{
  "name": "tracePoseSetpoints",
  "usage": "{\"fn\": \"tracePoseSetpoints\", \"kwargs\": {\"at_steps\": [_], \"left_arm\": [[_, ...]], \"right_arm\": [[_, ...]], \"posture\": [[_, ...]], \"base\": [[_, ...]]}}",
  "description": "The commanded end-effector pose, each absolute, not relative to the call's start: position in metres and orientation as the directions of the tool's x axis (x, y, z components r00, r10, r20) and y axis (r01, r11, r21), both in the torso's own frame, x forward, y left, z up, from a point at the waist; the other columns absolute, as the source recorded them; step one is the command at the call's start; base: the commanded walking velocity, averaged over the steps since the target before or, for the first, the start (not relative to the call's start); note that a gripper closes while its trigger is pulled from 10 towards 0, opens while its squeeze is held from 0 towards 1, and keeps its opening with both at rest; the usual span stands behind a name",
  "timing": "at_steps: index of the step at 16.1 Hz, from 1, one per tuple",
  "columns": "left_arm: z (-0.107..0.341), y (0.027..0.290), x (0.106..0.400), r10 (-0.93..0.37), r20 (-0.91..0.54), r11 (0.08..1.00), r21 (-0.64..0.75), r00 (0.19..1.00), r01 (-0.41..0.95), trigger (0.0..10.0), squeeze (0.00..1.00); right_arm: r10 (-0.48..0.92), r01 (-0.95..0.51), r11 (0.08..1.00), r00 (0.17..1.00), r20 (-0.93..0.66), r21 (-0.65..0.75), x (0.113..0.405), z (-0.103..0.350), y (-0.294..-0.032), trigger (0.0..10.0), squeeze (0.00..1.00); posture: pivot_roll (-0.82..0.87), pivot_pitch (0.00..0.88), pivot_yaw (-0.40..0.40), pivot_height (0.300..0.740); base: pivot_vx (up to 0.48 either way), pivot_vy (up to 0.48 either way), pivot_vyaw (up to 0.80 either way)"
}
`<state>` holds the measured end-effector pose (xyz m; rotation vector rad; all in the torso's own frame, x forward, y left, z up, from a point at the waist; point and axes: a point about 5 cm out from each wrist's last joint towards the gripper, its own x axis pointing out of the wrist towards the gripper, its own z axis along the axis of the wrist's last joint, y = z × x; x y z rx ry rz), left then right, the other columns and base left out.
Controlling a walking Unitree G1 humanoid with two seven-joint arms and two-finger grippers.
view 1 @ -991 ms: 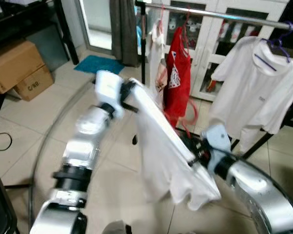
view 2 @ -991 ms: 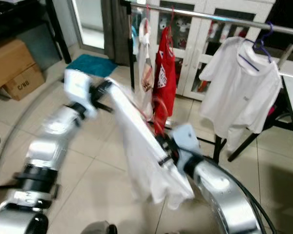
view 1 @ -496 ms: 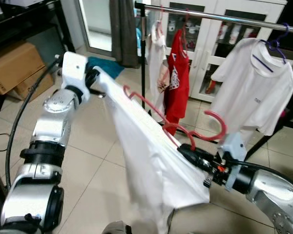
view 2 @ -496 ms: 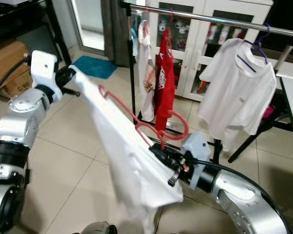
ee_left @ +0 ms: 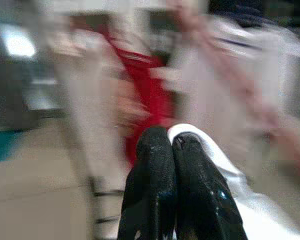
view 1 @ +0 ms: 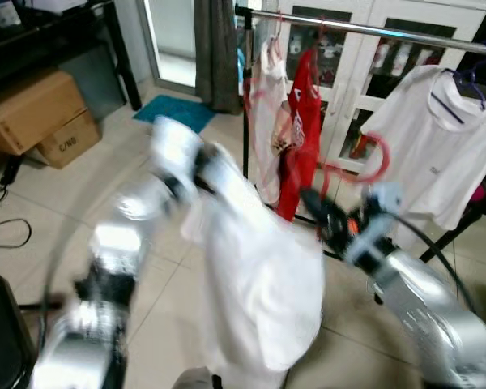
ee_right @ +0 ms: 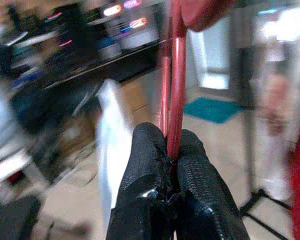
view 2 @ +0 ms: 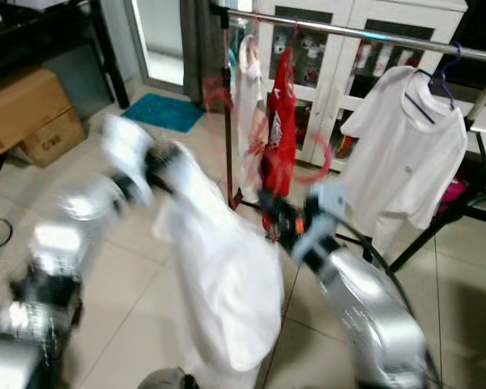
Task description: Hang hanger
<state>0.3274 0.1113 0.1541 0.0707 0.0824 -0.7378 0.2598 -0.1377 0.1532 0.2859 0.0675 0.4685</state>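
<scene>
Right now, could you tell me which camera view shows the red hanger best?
The right wrist view: the red hanger is sharp and close there, its bar pinched in the right gripper. In both eye views it is a faint motion-blurred hook above the white shirt. The left wrist view is too blurred to pick it out.

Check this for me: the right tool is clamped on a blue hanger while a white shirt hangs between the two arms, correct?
Not quite. The hanger is red, not blue; the right wrist view shows the right tool clamped on its red rod. The rest holds: the white shirt hangs between the two arms.
</scene>
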Motion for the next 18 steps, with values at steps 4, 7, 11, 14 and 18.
{"fn": "tracePoseSetpoints", "kwargs": {"at_steps": [4, 7, 11, 14, 18], "left_arm": [[0.163, 0.104, 0.289, -0.753, -0.077, 0.655, 0.005, 0.653, 0.756, 0.0, 0.00], [0.157, 0.134, 0.294, -0.522, -0.077, 0.852, 0.001, 0.850, 0.523, 0.0, 0.00], [0.142, 0.158, 0.275, -0.318, -0.119, 0.942, -0.149, 0.940, 0.300, 1.5, 0.00], [0.141, 0.150, 0.271, -0.248, -0.127, 0.964, -0.132, 0.960, 0.231, 10.0, 0.00], [0.141, 0.151, 0.275, -0.173, -0.067, 0.981, -0.099, 0.983, 0.166, 10.0, 0.00]], "right_arm": [[0.115, -0.097, 0.949, 0.992, -0.044, 0.300, 0.280, 0.144, -0.167, 0.0, 0.00], [0.111, -0.077, 0.969, 0.985, -0.133, 0.233, 0.275, 0.133, -0.175, 10.0, 0.00], [0.080, -0.048, 0.985, 0.979, -0.190, 0.167, 0.252, 0.122, -0.174, 10.0, 0.00], [0.066, -0.035, 0.981, 0.985, -0.157, 0.191, 0.248, 0.127, -0.177, 10.0, 0.00], [0.039, -0.015, 0.974, 0.994, -0.101, 0.226, 0.248, 0.140, -0.172, 10.0, 0.00]], "posture": [[0.12, 0.027, 0.029, 0.740], [0.15, 0.061, 0.014, 0.740], [0.10, 0.073, -0.004, 0.740], [0.12, 0.089, -0.011, 0.740], [0.08, 0.068, -0.004, 0.740]], "base": [[0.000, 0.000, 0.00], [0.000, 0.000, 0.00], [0.000, 0.000, -0.53], [0.000, 0.000, -0.80], [0.000, 0.000, -0.80]]}}
